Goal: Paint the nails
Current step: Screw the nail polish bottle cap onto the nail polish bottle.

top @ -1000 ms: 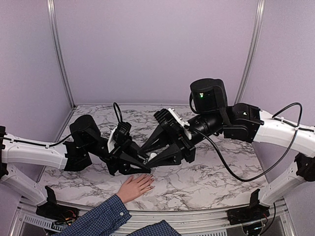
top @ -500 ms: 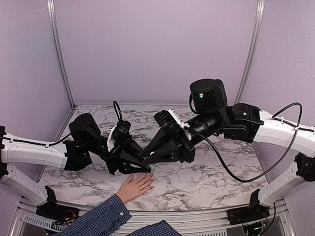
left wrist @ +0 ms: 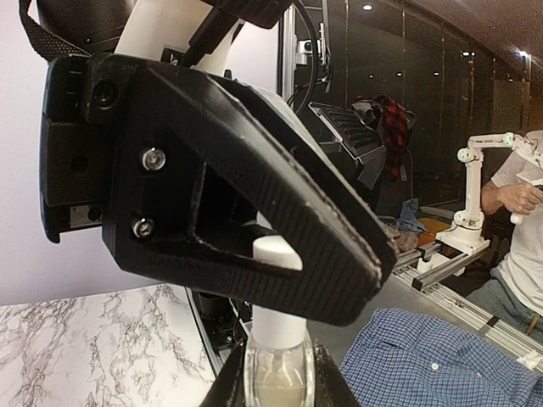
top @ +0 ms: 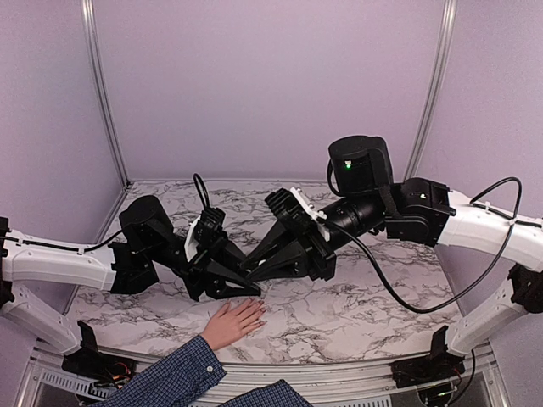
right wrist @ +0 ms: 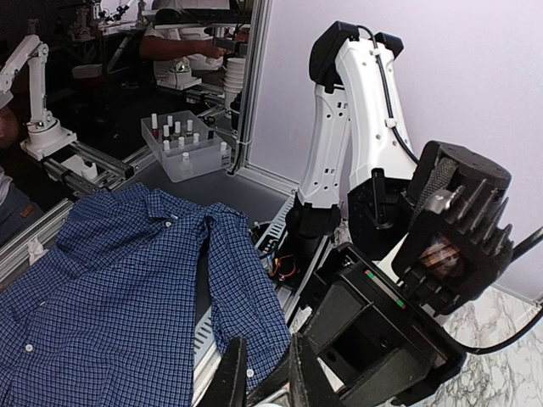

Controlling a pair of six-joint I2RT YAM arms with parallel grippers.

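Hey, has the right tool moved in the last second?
Yes. The right tool has closed: its lower finger swung up toward the upper one, away from the hand lying on the table.

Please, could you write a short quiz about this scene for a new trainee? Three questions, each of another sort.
1. True or false: the light-skinned mannequin hand with a blue plaid sleeve lies flat on the white marble table.
2. What does the left gripper hold? A) a brush B) a small clear bottle C) nothing
3. Fill in: the right gripper is shut on the bottle's white ____.
Key: 1 true; 2 B; 3 cap.
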